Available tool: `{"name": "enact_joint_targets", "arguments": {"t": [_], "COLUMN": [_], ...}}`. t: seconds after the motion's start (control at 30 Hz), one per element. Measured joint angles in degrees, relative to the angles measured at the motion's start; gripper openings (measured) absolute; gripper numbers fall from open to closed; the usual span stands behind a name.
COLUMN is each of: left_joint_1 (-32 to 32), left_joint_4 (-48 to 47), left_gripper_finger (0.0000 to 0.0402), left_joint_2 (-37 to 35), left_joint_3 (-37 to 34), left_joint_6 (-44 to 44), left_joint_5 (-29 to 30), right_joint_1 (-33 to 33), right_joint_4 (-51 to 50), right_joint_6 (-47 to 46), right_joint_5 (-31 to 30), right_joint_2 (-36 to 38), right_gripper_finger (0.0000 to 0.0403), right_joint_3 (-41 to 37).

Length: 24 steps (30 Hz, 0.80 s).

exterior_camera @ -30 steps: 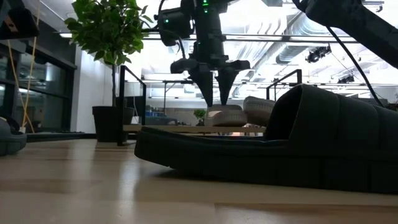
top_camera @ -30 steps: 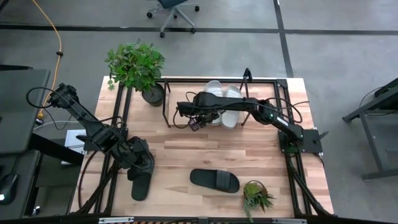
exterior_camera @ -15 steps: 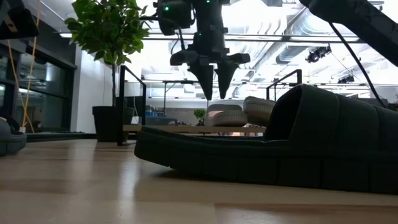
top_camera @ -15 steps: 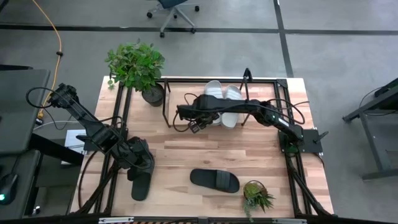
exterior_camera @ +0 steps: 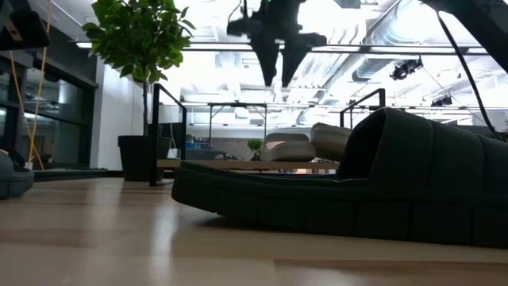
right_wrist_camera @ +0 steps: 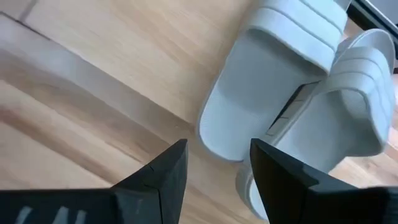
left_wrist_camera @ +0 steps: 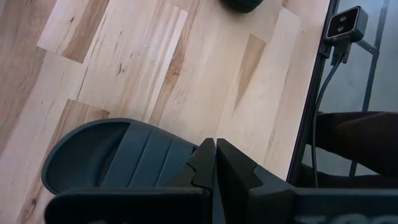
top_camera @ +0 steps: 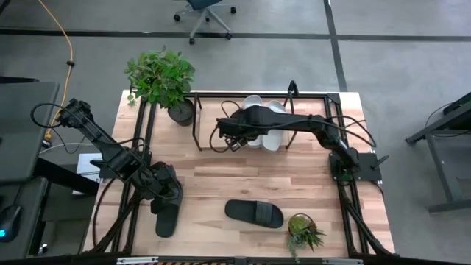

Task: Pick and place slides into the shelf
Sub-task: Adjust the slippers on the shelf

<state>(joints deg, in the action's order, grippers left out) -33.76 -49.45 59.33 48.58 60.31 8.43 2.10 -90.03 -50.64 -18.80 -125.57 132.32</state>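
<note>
Two grey slides point(top_camera: 265, 125) lie in the shelf point(top_camera: 197, 121) — the right tool point(top_camera: 234, 140) hangs above, fingers apart, empty. The left tool point(top_camera: 168, 197), fingers pressed together, rests by a black slide point(top_camera: 166, 218) — presumably next

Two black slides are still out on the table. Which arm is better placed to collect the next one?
Probably the left. Its end effector, shut, sits right at the black slide near the table's left front edge. The right end effector, open and empty, hangs over the shelf by the grey slides.
</note>
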Motion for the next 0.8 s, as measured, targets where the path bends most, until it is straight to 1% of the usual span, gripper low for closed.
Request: {"name": "enact_joint_targets", "arguments": {"t": [0.2,0.3,0.47,0.57,0.67,0.7,0.73,0.8], "left_joint_1": [0.00,0.00,0.00,0.00,0.00,0.00,0.00,0.00], "left_joint_4": [0.00,0.00,0.00,0.00,0.05,0.02,0.04,0.02], "left_gripper_finger": [0.0005,0.0005,0.0005,0.0005,0.0005,0.0005,0.0005,0.0005], "left_joint_2": [0.00,0.00,0.00,0.00,0.00,0.00,0.00,0.00], "left_joint_3": [0.00,0.00,0.00,0.00,0.00,0.00,0.00,0.00], "left_joint_6": [0.08,0.18,0.43,0.43,0.43,0.43,0.43,0.43], "left_joint_5": [0.02,0.02,0.00,0.04,0.07,0.09,0.11,0.15], "right_joint_1": [-1.34,-1.03,-1.57,-2.83,-4.56,-5.00,-5.13,-5.07], "right_joint_4": [0.04,0.06,0.48,0.02,-0.01,0.01,0.02,0.03], "right_joint_6": [1.19,-0.35,-2.59,-4.46,-6.98,-7.36,-7.35,-6.78], "right_joint_5": [-2.51,-4.79,-8.32,-12.73,-21.26,-22.87,-23.10,-21.40], "right_joint_2": [0.32,1.05,7.14,11.97,16.03,16.38,16.39,15.42], "right_gripper_finger": [0.0165,0.0165,0.0165,0.0165,0.0165,0.0165,0.0165,0.0165], "right_joint_3": [-0.01,-0.09,-0.09,-0.09,0.05,0.10,0.09,-0.06]}}
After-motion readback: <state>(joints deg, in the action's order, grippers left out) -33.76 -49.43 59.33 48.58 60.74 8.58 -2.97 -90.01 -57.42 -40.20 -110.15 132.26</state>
